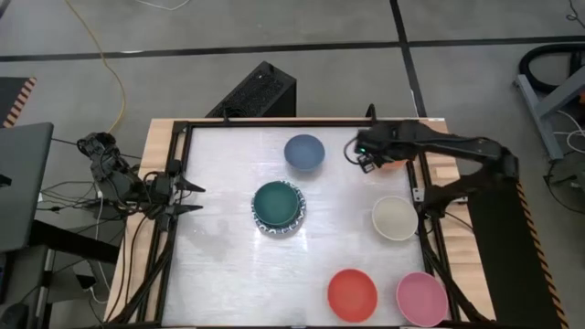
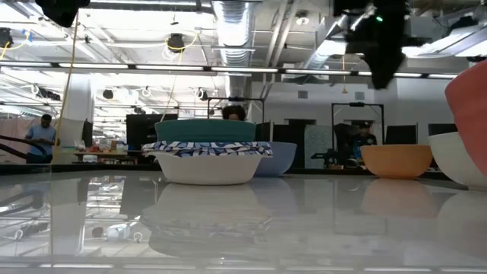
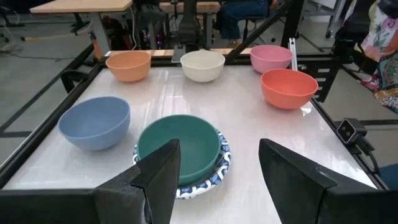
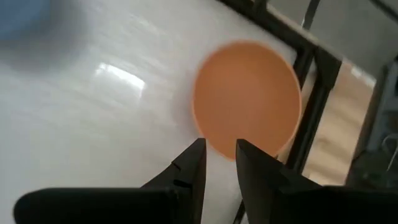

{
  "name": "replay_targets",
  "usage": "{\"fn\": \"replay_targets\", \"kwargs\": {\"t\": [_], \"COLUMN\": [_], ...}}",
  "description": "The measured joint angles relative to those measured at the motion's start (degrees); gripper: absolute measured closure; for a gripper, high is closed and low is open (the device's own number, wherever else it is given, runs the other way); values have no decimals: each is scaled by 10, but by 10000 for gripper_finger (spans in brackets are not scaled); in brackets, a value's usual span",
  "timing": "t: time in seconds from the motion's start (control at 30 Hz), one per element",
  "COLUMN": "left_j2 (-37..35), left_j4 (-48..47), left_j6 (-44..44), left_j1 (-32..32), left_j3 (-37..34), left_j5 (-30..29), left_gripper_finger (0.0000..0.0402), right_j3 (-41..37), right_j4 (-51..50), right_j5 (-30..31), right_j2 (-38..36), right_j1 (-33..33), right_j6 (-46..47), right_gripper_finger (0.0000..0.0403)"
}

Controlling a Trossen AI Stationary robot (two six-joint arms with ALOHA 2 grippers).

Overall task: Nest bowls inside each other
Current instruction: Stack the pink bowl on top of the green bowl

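At the upper right of the high view, our right gripper [image 4: 217, 155] hovers above the orange bowl [image 4: 247, 96], fingers narrowly parted, holding nothing. The bowl looks light, stiff and slick; we'd pinch its rim. Left gripper [image 3: 217, 171] waits, spread wide.

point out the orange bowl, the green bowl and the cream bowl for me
orange bowl [image 4: 247, 96], right wrist view, inside bottom.
green bowl [image 1: 277, 203], high view, centre of its inside.
cream bowl [image 3: 202, 65], left wrist view, outer wall.
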Motion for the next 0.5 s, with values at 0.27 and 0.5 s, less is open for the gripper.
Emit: {"fn": "replay_targets", "kwargs": {"t": [0.27, 0.5], "left_j2": [0, 0], "left_j4": [0, 0], "left_j6": [-14, -15], "left_j1": [0, 0], "left_j3": [0, 0], "left_j5": [-1, -1], "left_gripper_finger": [194, 194], "right_j3": [-111, -112], "right_j4": [17, 19], "right_j5": [-141, -188], "right_j2": [-83, -111], "right_j1": [85, 340], "right_j6": [67, 282], "right_gripper_finger": [294, 294]}}
